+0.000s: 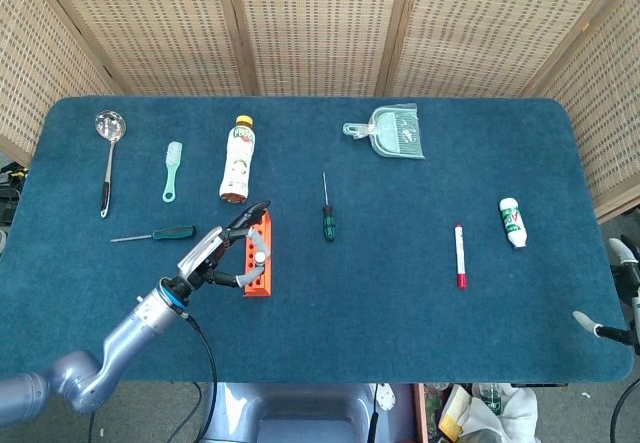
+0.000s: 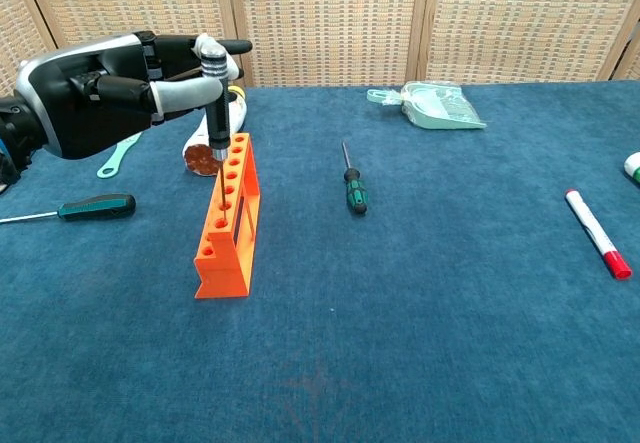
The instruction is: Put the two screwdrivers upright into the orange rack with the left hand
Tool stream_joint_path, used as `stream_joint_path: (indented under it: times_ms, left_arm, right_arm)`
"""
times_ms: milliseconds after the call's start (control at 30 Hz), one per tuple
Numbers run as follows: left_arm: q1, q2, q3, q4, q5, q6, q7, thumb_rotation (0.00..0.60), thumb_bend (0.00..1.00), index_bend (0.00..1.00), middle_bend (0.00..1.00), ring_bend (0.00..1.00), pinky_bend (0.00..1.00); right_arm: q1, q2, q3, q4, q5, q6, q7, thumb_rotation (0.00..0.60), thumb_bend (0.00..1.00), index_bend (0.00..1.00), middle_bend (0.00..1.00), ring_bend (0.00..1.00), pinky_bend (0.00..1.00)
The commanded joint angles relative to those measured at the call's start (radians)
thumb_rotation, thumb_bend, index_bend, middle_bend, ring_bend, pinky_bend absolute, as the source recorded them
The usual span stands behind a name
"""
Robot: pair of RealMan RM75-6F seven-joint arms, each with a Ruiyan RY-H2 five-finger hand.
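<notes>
My left hand (image 2: 110, 93) (image 1: 213, 254) grips a black-handled screwdriver (image 2: 217, 113) upright by its handle. Its thin shaft points down into a hole near the front end of the orange rack (image 2: 228, 233) (image 1: 257, 285); how deep the tip sits I cannot tell. A green-handled screwdriver (image 2: 95, 206) (image 1: 172, 233) lies flat on the cloth left of the rack. Another green-and-black screwdriver (image 2: 355, 191) (image 1: 328, 223) lies right of the rack, near the table's middle. My right hand (image 1: 630, 313) hangs off the table's right edge with its fingers apart, holding nothing.
A drink bottle (image 1: 237, 158) lies just behind the rack. A brush (image 1: 172, 170) and a ladle (image 1: 107, 153) lie at the far left. A dustpan (image 2: 430, 105) sits at the back. A red marker (image 2: 597, 233) and a white tube (image 1: 513, 221) lie on the right.
</notes>
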Motion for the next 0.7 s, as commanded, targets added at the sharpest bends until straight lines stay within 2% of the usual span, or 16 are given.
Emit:
stream_joint_path:
  times_ms: [33,433,700]
  left_arm:
    - [-0.003,-0.008,0.005,0.011,0.001,-0.002,-0.007,0.6,0.49,0.69,0.0,0.0,0.0]
    - [0.026,-0.062,0.051,0.102,0.014,0.038,-0.024,0.6,0.49,0.69,0.0,0.0,0.0]
    - [0.036,-0.088,0.064,0.147,0.017,0.053,-0.003,0.6,0.49,0.69,0.0,0.0,0.0]
  right_arm:
    - [0.001,0.0,0.001,0.001,0.002,-0.002,0.002,0.6,0.0,0.0,0.0,0.0,0.0]
    - [0.0,0.004,0.002,0.001,0.002,-0.004,0.014,0.6,0.0,0.0,0.0,0.0,0.0]
    - [0.001,0.004,0.002,0.001,0.002,-0.007,0.014,0.6,0.0,0.0,0.0,0.0,0.0]
